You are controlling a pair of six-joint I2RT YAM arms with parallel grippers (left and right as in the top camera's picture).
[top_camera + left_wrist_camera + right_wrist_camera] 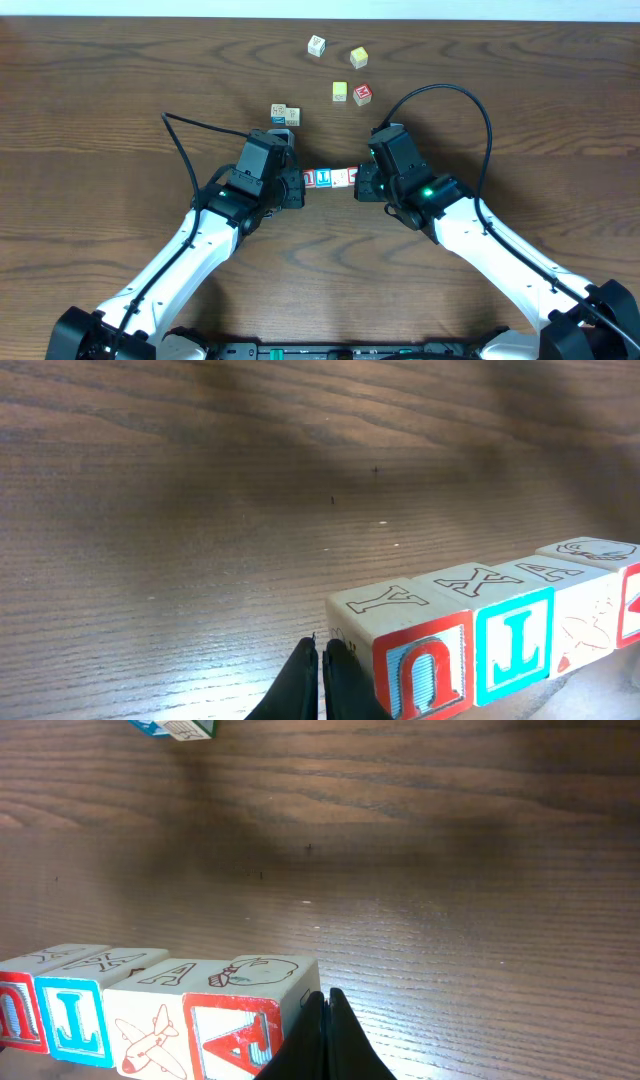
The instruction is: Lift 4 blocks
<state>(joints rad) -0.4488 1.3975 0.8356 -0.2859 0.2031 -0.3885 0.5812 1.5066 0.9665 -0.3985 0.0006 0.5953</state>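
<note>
Four blocks [330, 178] form a tight row between my two grippers. In the left wrist view the row starts with a red-faced U block [425, 665], then a blue-faced one [512, 645], a white-faced one [585, 625] and a red one at the frame edge [630, 605]. My left gripper [321, 660] is shut, its fingers pressed against the U block's end face. My right gripper [325, 1020] is shut too, flat against the red-faced block [235, 1035] at the other end. The row is held clear of the table.
Loose cubes lie at the back: a white one [316, 45], two yellow ones [358, 57] [340, 92], and a red one [362, 94]. Two more cubes [284, 115] sit just behind the left gripper. Both arms reach in from the front edge.
</note>
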